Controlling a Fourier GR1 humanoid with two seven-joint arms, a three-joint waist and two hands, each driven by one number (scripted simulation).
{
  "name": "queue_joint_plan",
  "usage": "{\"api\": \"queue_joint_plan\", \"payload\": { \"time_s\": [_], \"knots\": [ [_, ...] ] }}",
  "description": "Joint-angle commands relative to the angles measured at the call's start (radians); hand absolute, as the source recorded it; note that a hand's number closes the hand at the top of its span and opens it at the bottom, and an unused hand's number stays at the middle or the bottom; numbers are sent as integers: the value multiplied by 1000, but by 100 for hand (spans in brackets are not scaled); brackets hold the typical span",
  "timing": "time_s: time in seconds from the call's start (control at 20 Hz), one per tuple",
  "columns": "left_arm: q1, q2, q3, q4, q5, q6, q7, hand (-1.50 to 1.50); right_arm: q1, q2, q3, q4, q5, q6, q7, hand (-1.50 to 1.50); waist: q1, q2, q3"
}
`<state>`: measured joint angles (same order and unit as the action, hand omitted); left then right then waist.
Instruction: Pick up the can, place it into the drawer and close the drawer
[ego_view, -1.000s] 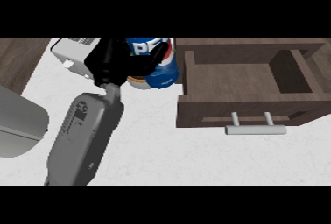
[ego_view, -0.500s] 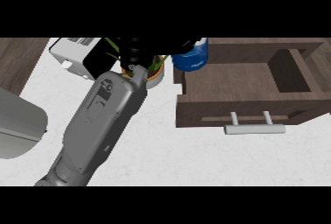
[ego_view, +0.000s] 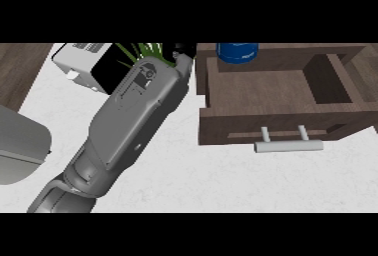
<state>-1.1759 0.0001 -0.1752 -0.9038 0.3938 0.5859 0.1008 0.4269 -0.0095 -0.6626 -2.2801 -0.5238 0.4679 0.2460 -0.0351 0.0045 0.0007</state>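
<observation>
The blue can (ego_view: 238, 52) shows at the view's top edge, over the back wall of the open wooden drawer (ego_view: 273, 120); its upper part is cut off. My left forearm runs from the lower left up to the drawer's left side. Of my left hand (ego_view: 182, 53) only a black part shows, just left of the drawer's left wall, and its fingers are out of view. Whether the hand holds the can cannot be seen. The drawer's inside is bare wood, and its metal handle (ego_view: 288, 146) faces me. My right hand does not show.
A white box-like appliance (ego_view: 80, 64) and green leaves (ego_view: 139, 50) lie behind my forearm at the upper left. A large grey object (ego_view: 18, 150) sits at the left edge. Dark wood (ego_view: 18, 70) borders the white counter (ego_view: 221, 185) at the upper left.
The can has travelled right, from left of the drawer to over its back wall. My left forearm has stretched further up and right, and the hand has mostly left the view.
</observation>
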Motion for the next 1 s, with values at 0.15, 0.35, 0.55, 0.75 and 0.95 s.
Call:
{"api": "queue_joint_plan", "payload": {
  "time_s": [0.15,0.35,0.55,0.75,0.95],
  "knots": [
    [-139,0,-37,162,105,25,-48,150,3,-6,-23,14,-22,37,-9,-150,-6,1,0],
    [-173,0,-93,246,184,39,-108,150,-38,-5,-13,21,6,-4,11,-150,-15,4,1],
    [-210,0,-166,285,259,84,-110,150,-31,-5,7,-93,-29,-45,87,-150,-29,4,0],
    [-223,0,-202,354,323,85,-162,150,-71,-16,19,-30,-32,-44,88,-150,-41,11,1],
    [-210,0,-271,328,402,114,-161,150,-71,-20,-14,42,-13,3,18,-150,-42,7,1]
  ]
}}
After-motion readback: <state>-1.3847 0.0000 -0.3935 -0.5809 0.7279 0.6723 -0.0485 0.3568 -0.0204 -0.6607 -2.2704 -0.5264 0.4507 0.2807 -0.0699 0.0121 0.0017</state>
